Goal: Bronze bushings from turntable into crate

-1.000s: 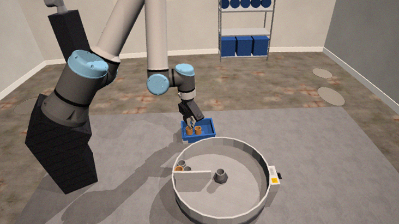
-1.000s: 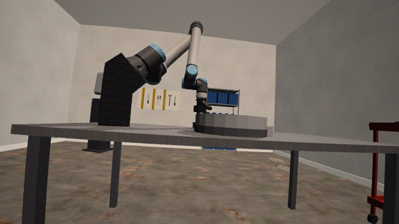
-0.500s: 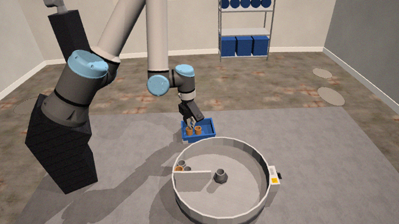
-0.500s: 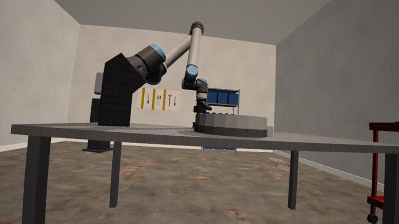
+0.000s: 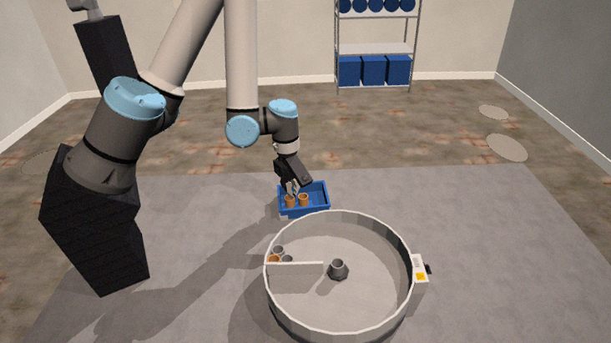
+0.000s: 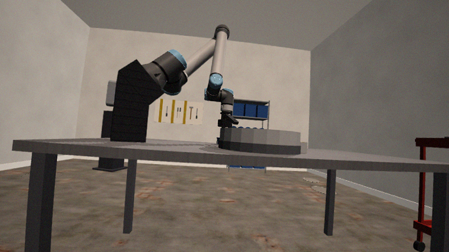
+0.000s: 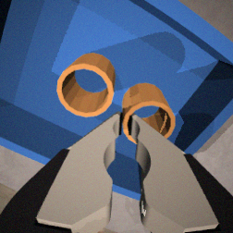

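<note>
Bronze wall is pinched in your gripper (image 5: 291, 193) (image 6: 225, 122) (image 7: 128, 116): the fingers are almost fully closed, one tip inside the held bushing (image 5: 290, 201) (image 7: 144, 93), the other outside, with its thin wall between them. You have it by its near edge, low in the crate (image 5: 306, 210) (image 7: 153, 30); whether it touches the crate floor, you cannot tell. Its mouth faces up, its long axis roughly upright; in your wrist view the barrel leans from the rim toward 12 o'clock. Its body lies at 3 o'clock from the fingertips.

At 10 o'clock from the tips, the second bushing (image 5: 303, 199) (image 7: 103, 64) is in the crate too, mouth up, just beside the held one and at its 3 o'clock in your top view.

Still in your top view, the turntable (image 5: 347, 338) (image 6: 259, 140) sits between 5 and 6 o'clock from the crate. Near its rim, toward 10 o'clock, lies the third bronze bushing (image 5: 273, 259), with one steel bushing (image 5: 278, 250) at its 1 o'clock and another steel one (image 5: 286, 259) at its 3 o'clock. You see them just behind the white divider (image 5: 295, 268). Near the middle stands a grey hub (image 5: 337, 272).
</note>
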### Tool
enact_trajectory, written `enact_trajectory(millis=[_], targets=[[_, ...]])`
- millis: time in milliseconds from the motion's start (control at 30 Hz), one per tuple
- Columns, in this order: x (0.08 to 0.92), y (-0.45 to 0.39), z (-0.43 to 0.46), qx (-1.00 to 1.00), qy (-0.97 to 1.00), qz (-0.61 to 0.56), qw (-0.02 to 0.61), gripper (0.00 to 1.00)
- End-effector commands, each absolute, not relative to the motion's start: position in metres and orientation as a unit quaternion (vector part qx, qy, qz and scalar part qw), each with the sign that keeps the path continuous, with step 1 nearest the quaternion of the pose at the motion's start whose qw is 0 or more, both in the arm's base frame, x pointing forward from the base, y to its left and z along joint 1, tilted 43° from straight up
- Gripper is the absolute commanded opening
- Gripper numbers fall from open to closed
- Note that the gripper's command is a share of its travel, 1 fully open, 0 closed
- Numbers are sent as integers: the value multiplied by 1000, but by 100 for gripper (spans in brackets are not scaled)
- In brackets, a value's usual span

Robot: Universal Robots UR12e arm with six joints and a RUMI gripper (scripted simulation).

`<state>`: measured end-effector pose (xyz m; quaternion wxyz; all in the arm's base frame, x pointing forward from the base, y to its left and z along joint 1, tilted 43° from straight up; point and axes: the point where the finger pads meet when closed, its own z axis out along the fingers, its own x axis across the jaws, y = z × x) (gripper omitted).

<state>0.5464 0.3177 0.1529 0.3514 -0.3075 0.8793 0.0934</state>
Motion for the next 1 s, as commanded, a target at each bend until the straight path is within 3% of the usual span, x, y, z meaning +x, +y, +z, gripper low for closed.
enact_trajectory(millis=[0,833,867,967], targets=[[546,318,153,-308,879,93,352,0],[546,318,153,-308,879,93,352,0],[546,318,153,-308,879,93,352,6],[546,318,153,-308,879,93,352,6]])
